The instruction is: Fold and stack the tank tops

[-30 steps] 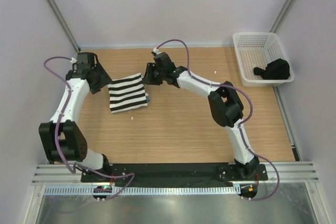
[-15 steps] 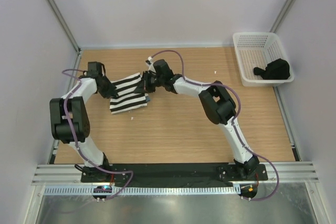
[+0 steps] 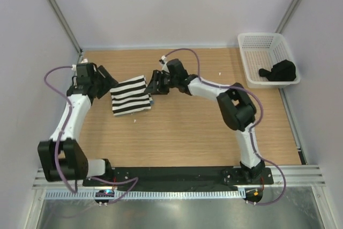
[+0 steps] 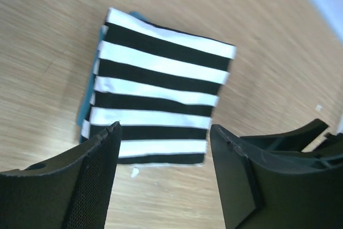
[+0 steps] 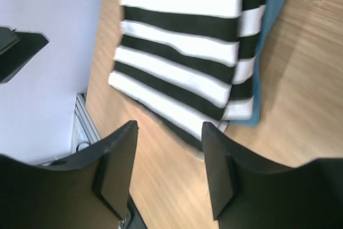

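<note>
Folded black-and-white striped tank top (image 3: 130, 95) lies on teal-blue tank top (image 5: 270, 46); left gripper (image 3: 109, 82) and right gripper (image 3: 152, 86) flank it, both wide open and empty.

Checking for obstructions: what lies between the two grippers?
The folded striped tank top, atop the teal top, sits between left gripper and right gripper; top view shows it.
</note>
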Tool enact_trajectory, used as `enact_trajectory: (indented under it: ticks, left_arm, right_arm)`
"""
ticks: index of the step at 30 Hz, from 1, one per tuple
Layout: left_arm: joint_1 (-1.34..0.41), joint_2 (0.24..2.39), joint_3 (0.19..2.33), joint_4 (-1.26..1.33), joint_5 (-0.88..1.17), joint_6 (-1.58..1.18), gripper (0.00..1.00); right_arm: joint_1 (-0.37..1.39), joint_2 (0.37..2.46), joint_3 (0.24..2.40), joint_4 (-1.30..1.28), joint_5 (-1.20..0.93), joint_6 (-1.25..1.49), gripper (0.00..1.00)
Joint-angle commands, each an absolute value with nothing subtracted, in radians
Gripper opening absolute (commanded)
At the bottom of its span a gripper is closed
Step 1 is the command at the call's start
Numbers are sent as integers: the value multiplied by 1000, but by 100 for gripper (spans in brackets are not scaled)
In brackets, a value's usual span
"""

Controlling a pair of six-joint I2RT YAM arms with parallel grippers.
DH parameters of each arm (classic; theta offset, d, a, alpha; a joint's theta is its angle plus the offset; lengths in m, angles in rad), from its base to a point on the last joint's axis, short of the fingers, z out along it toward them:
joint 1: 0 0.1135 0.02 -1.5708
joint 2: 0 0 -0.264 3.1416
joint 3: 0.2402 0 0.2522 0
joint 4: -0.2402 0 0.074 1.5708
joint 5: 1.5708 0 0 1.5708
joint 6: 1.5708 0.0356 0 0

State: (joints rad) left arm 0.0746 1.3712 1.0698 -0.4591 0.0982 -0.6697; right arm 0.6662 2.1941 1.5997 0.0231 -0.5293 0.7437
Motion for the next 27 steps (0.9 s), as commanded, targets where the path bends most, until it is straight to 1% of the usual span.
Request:
enact_trajectory:
  ticks: [1, 2, 3, 5, 6, 7, 8, 9, 10, 11, 12, 13, 14, 15, 16, 17, 19, 21, 22, 27]
  left_arm:
    - [31, 1194, 996, -422, 54, -666, 69]
    - [9, 1151, 973, -410, 60, -670, 70]
    - [-35, 1076, 915, -397, 51, -675, 72]
    - [-121, 990, 844, -335, 49, -684, 85]
    - [-149, 915, 775, -290, 52, -684, 96]
    - [-202, 881, 732, -270, 46, -687, 99]
    - [-225, 852, 692, -246, 37, -683, 100]
    - [-268, 795, 611, -197, 22, -680, 100]
    - [-287, 770, 580, -184, 9, -680, 100]
    - [-307, 746, 553, -173, -21, -677, 100]
    - [-328, 727, 520, -141, -58, -652, 100]
    - [-363, 691, 481, -135, -73, -641, 99]
    - [-376, 678, 468, -135, -83, -611, 99]
    - [-388, 664, 457, -129, -84, -595, 100]
    - [-393, 635, 431, -123, -89, -582, 100]
    - [-396, 621, 413, -109, -97, -578, 100]
    - [-397, 577, 343, -71, -78, -569, 100]
    - [-397, 546, 307, -40, -84, -542, 99]
    - [-396, 517, 299, -46, -121, -546, 99]
    - [-396, 405, 272, -75, -132, -531, 100]
  right_arm:
    - [661, 1886, 1463, 6, -364, 588, 59]
    - [661, 1825, 1415, 6, -327, 543, 59]
    - [660, 1721, 1317, 6, -287, 519, 64]
    - [660, 1593, 1194, 11, -160, 462, 69]
    - [661, 1459, 1064, 27, -114, 444, 77]
    - [660, 1397, 998, 43, -12, 434, 79]
    - [661, 1334, 932, 51, 48, 431, 83]
    - [658, 1198, 811, 70, 98, 419, 87]
    - [660, 1140, 752, 75, 153, 420, 89]
    - [658, 1065, 697, 78, 278, 431, 90]
    - [658, 999, 583, 113, 325, 436, 96]
    - [658, 862, 521, 136, 372, 436, 97]
    - [660, 795, 423, 153, 423, 428, 100]
    - [658, 735, 381, 149, 434, 405, 100]
    - [660, 613, 350, 137, 452, 399, 100]
    - [658, 567, 294, 111, 480, 399, 100]
    - [660, 452, 247, 95, 488, 434, 100]
    - [660, 402, 200, 86, 477, 446, 100]
    - [658, 373, 192, 74, 489, 483, 100]
    - [658, 321, 181, 26, 457, 480, 100]
